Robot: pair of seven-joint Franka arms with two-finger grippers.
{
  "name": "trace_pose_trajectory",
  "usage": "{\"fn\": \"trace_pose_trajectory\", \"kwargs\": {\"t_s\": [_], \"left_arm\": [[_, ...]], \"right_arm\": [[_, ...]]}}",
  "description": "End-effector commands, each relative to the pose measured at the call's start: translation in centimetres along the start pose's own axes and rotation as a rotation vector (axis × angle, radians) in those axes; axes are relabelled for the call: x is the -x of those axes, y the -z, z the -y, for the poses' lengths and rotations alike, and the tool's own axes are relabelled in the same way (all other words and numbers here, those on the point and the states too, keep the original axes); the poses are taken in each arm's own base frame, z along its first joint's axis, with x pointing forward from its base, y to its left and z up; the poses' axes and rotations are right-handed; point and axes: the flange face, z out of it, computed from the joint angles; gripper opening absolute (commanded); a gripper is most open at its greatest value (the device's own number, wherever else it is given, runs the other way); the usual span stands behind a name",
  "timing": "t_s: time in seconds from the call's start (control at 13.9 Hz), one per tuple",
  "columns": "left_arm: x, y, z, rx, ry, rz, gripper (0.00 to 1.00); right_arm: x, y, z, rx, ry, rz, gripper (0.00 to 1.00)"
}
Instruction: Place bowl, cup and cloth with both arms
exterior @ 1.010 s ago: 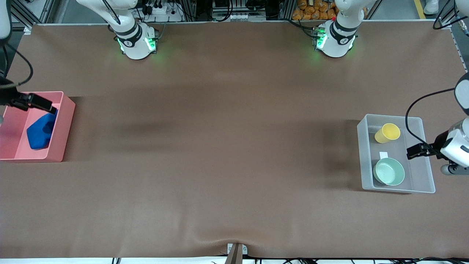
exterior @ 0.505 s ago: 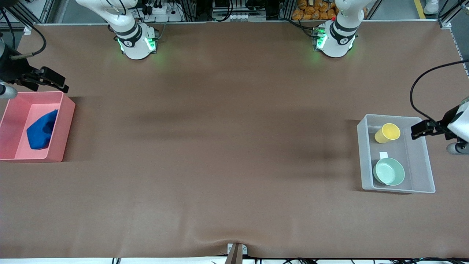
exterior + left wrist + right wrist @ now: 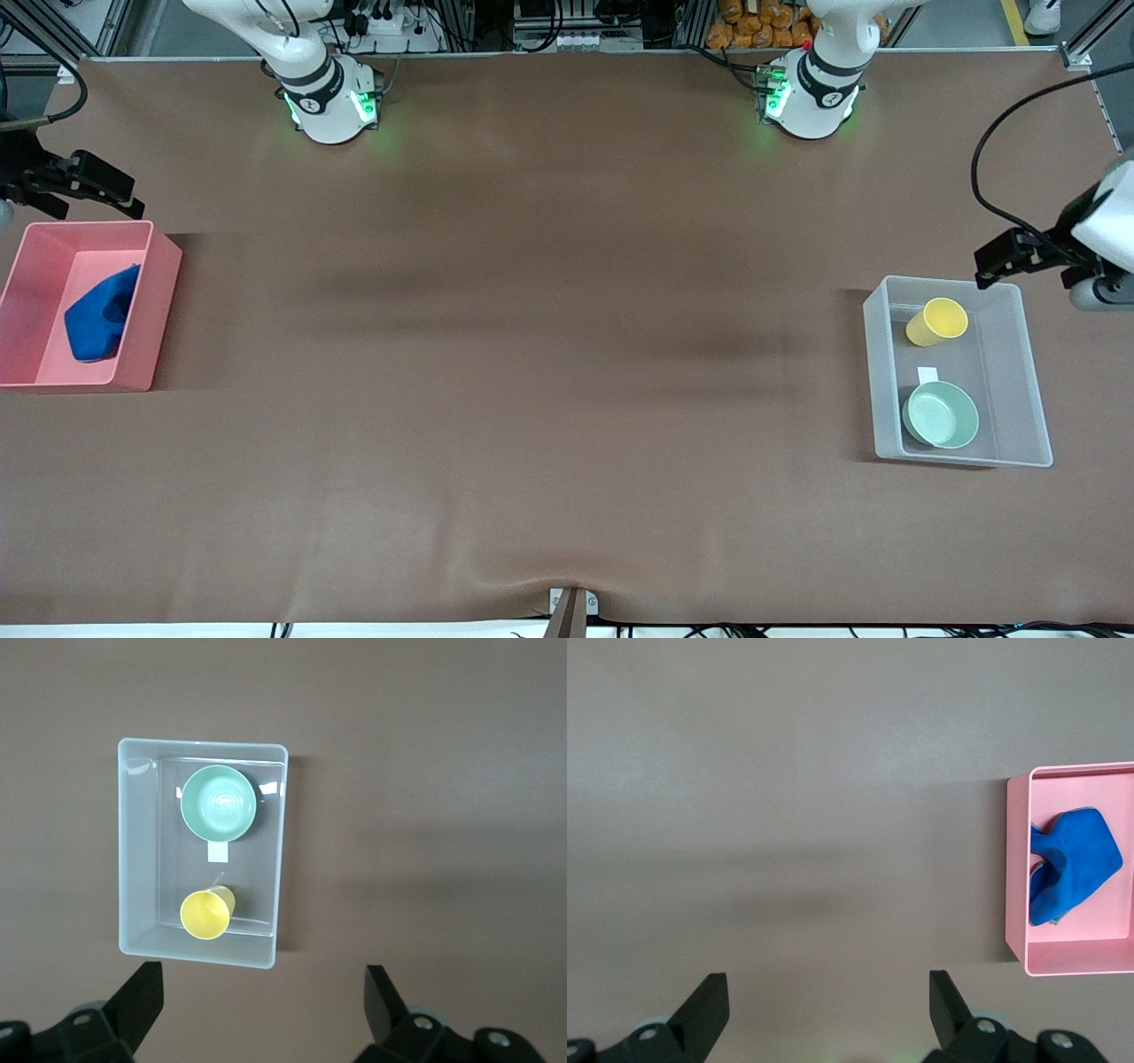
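Desk [image 3: 567, 354]: I see a wide brown desk with both robot bases, lit green, along the top of the front view.

Bowl: the small, glossy, pale mint-green round bowl [image 3: 941, 415] sits in a clear plastic rectangular bin [image 3: 1028, 390] at the middle right of the front view, at the bin's end nearer the front camera.

Cup: the small, plain yellow plastic cup [image 3: 935, 321] stands upright in the same bin, at the end farther from the camera, apart from the bowl. A small white label [image 3: 928, 375] lies between them.

Cloth: the crumpled royal-blue fabric cloth [image 3: 99, 313] lies in a pink plastic rectangular bin [image 3: 158, 301] at the middle left of the front view.

Left gripper [image 3: 997, 263]: up in the air over the bin's upper edge. In my left wrist view its black fingers [image 3: 140, 997] are spread wide and released, holding nothing.

Right gripper [image 3: 106, 188]: in the air over bare desk just above the pink bin. In my right wrist view its fingers [image 3: 704, 1012] are likewise spread apart and empty.
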Motion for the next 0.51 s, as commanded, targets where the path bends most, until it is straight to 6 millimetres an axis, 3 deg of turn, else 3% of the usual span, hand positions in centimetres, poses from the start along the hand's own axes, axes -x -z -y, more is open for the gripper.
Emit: {"fn": "trace_pose_trajectory", "kwargs": {"t_s": [0.0, 0.22, 0.43], "left_arm": [[1.7, 0.9, -0.2, 0.063, 0.036, -0.003, 1.00], [2.7, 1.3, -0.8, 0.085, 0.034, 0.018, 1.00], [3.4, 1.7, -1.4, 0.083, 0.025, 0.038, 1.00]], "right_arm": [[0.1, 1.1, -0.2, 0.021, 0.004, -0.009, 1.00], [0.4, 2.7, -0.1, 0.002, 0.006, -0.018, 1.00], [0.6, 3.0, -0.2, 0.001, 0.002, -0.008, 1.00]]}}
